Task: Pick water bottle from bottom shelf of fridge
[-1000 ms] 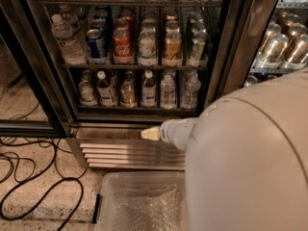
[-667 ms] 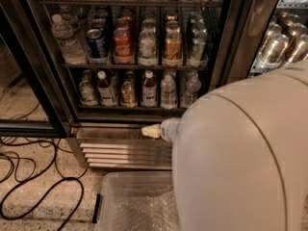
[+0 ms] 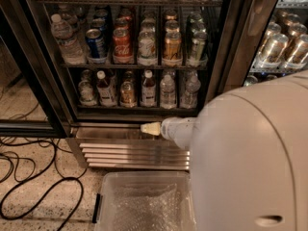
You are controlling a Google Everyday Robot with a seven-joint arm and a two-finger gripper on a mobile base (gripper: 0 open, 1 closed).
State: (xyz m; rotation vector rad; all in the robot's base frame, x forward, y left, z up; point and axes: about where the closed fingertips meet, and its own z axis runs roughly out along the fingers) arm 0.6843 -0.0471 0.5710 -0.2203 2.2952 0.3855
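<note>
- I am holding my hand (image 3: 150, 128) low in front of the fridge (image 3: 226, 57), level with the top of its steel base (image 3: 130, 150); I cannot tell whether it is spread or pressed together.
- The water bottle (image 3: 168, 91) is standing upright on the bottom shelf (image 3: 134, 108), up and a little right of my hand. A brown bottle (image 3: 148, 88) is standing just beside it on the left and another clear bottle (image 3: 190, 89) on the right.
- I am judging that the hand needs lifting above the shelf edge before going in, then heading straight at the bottle's ribbed middle (the neighbours are standing close, so a slanted entry is risking a knock).
- I am thinking a light squeeze is best, since thin plastic is likely giving way under pressure.
- My own arm (image 3: 250, 158) is blocking the lower right of the view.
- Below me, a clear plastic bin (image 3: 144, 201) is sitting on the speckled floor (image 3: 38, 158), and black cables (image 3: 43, 196) are lying looped to the left, well apart from the hand.
</note>
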